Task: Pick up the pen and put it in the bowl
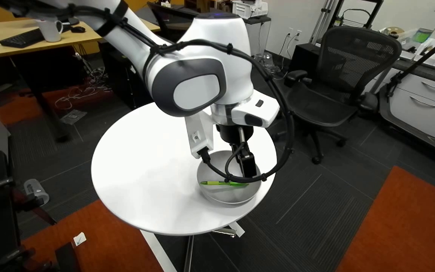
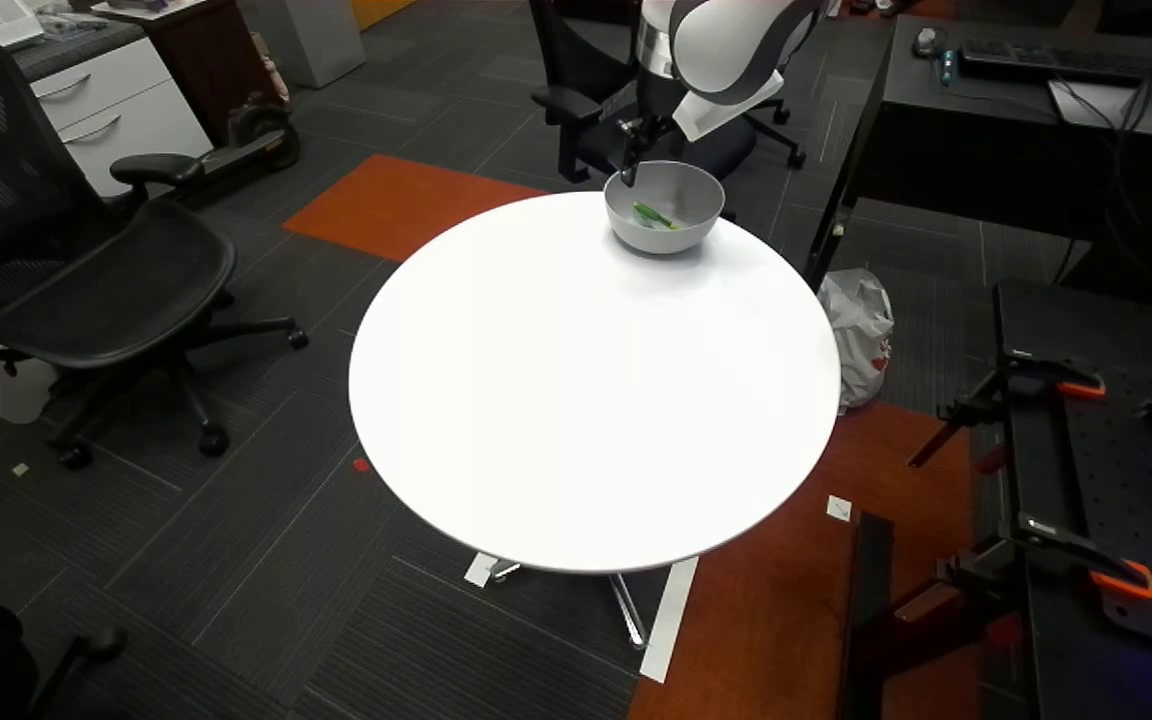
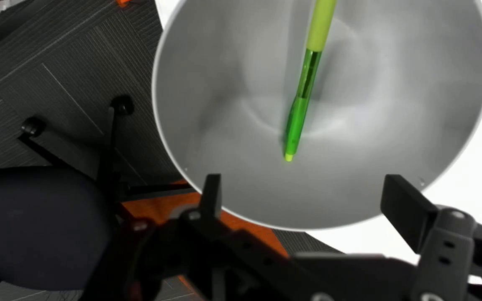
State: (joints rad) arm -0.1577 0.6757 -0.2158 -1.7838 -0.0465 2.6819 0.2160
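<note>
Round white table (image 2: 591, 390) held a grey metallic bowl (image 3: 211, 138), slim green pen (image 3: 308, 75) inside; black mesh chair (image 1: 327, 104) nearby; jaws gaped.

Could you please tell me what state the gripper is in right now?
Gripper: open, holding nothing; the pen is inside the bowl.

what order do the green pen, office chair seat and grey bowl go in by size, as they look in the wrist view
1. Grey bowl, cut off at the top
2. Office chair seat, cut off at the left
3. Green pen, cut off at the top
</note>
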